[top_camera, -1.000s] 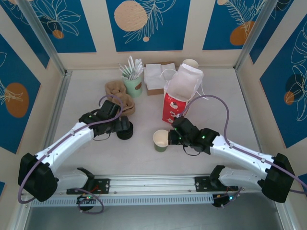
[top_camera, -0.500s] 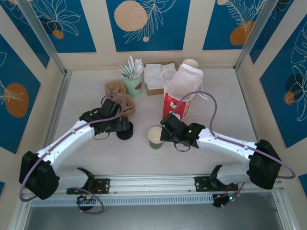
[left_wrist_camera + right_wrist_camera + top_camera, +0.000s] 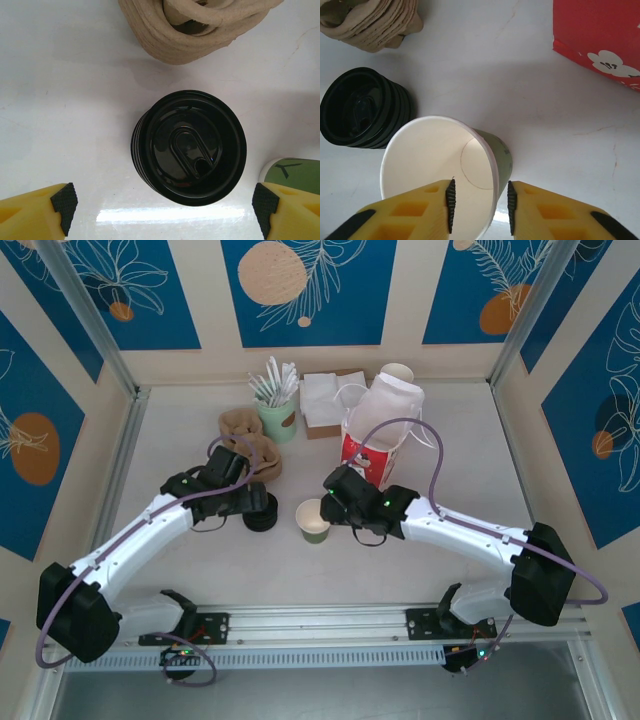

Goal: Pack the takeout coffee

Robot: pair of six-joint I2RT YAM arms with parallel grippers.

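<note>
The takeout coffee cup (image 3: 314, 521), small olive-green paper with a white inside, stands upright with its top open and no lid on it. My right gripper (image 3: 328, 512) is open astride its rim (image 3: 445, 170), one finger inside and one outside, with a small gap on each side (image 3: 480, 205). A stack of black lids (image 3: 261, 511) sits just left of the cup. My left gripper (image 3: 258, 502) hangs wide open over that stack (image 3: 190, 147), its midpoint (image 3: 165, 205) near the stack's near edge; the cup's edge (image 3: 292, 172) shows at the right. The red paper bag (image 3: 370, 455) stands open behind.
Brown pulp cup carriers (image 3: 250, 440) lie behind the lids. A mint cup with white sticks (image 3: 278, 410), white napkins (image 3: 325, 400) and another paper cup (image 3: 397, 373) line the back. The bag's red side (image 3: 600, 35) is close to my right wrist.
My right gripper carried the cup leftward toward the lid stack, then its jaws parted from the cup wall. The left gripper has barely moved.
</note>
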